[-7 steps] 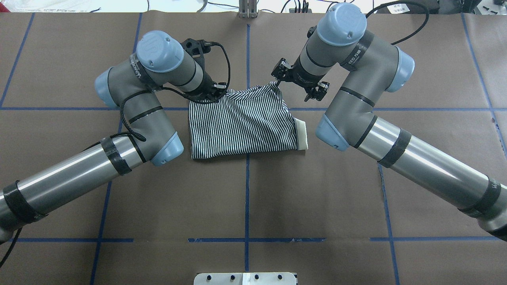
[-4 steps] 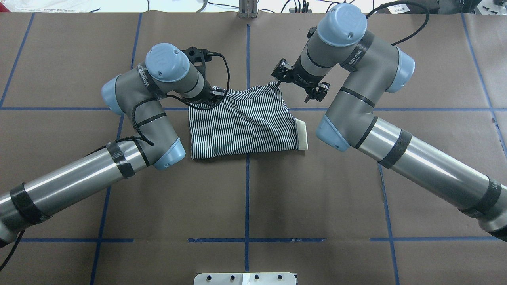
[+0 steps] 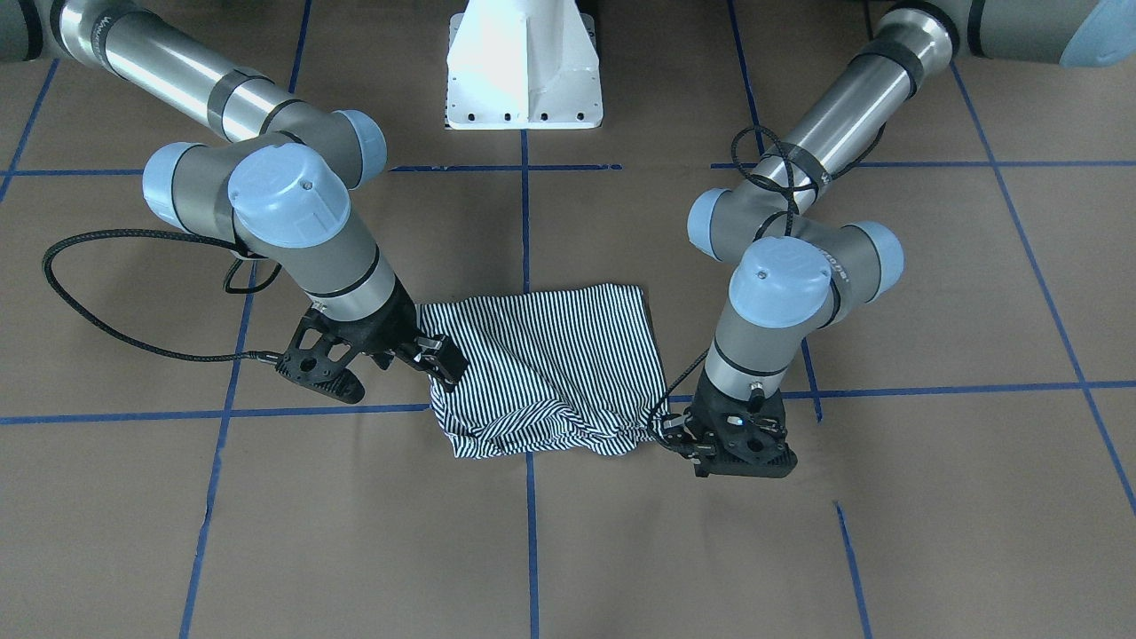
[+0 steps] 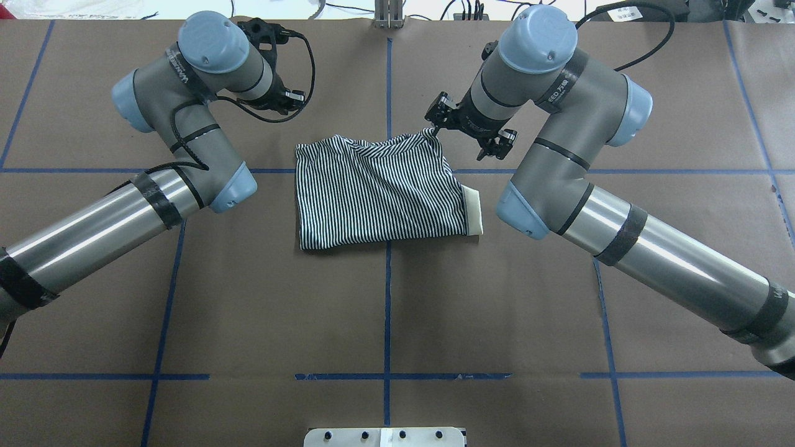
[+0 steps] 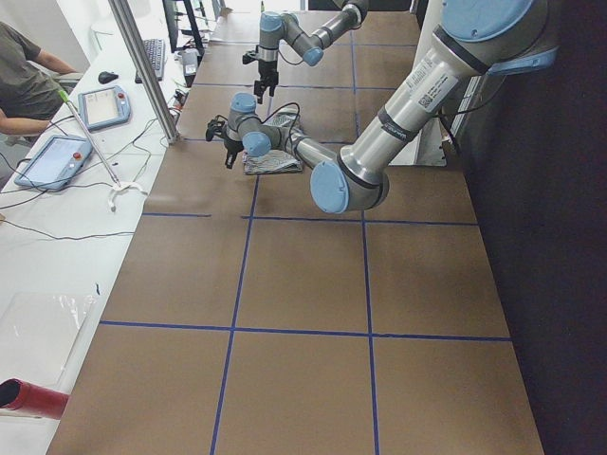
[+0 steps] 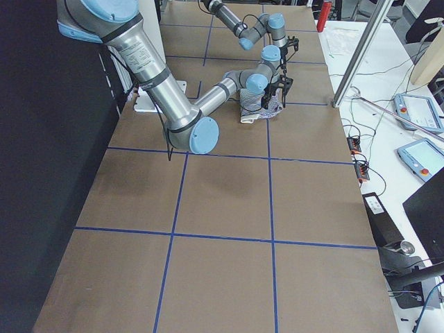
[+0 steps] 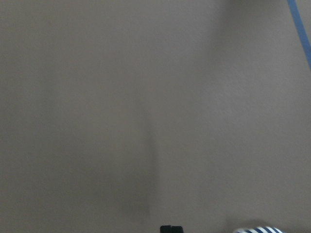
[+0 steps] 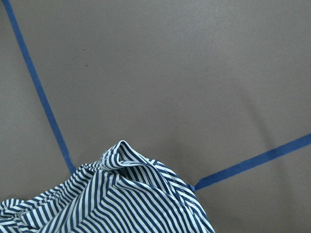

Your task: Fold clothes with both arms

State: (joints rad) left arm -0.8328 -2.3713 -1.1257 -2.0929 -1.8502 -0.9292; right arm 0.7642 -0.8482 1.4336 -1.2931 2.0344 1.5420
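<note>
From my seat, the polo shirt [image 4: 379, 192] lies folded at the middle of the table [image 4: 385, 323], its cream collar [image 4: 474, 211] poking out on the right. At its far right corner the right gripper [image 4: 435, 129] hasn't moved, still open above a raised peak of cloth. A second ago the left gripper [image 4: 282, 99] sat on the far left corner. It has since swung off and away. Its jaws are shut.

Left wrist view is mostly a blurry brown blur, the polo shirt [image 7: 256, 229] is cut off at its bottom edge, and a black fingertip of the left gripper shows there too.
</note>
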